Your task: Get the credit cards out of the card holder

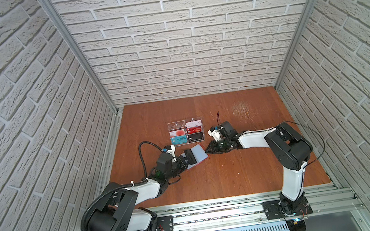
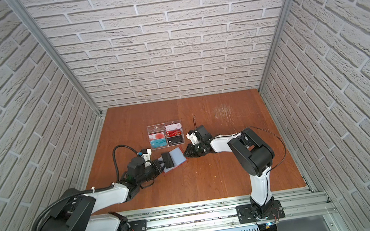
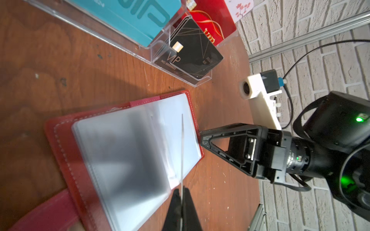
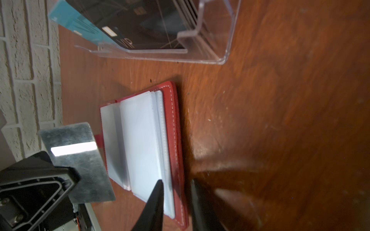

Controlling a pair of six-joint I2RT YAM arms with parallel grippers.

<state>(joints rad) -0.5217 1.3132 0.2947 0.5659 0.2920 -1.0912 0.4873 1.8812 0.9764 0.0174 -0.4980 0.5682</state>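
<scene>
The red card holder (image 1: 199, 153) (image 3: 124, 152) lies open on the table, its translucent sleeves facing up. My left gripper (image 1: 186, 161) (image 3: 181, 190) is shut on a dark credit card (image 1: 190, 156). The card stands on edge just above the holder's left half and shows edge-on (image 3: 182, 150) in the left wrist view. My right gripper (image 1: 207, 151) (image 4: 176, 184) is at the holder's right edge, jaws slightly apart. One fingertip (image 4: 158, 190) is over the sleeves, the other beyond the red cover.
A clear acrylic tray (image 1: 176, 124) (image 3: 200, 80) stands just behind the holder. It holds a teal VIP card (image 1: 178, 141), a red VIP card (image 1: 195, 130) and stacked black cards (image 1: 194, 137). Brick-pattern walls enclose the wooden table (image 1: 237, 175).
</scene>
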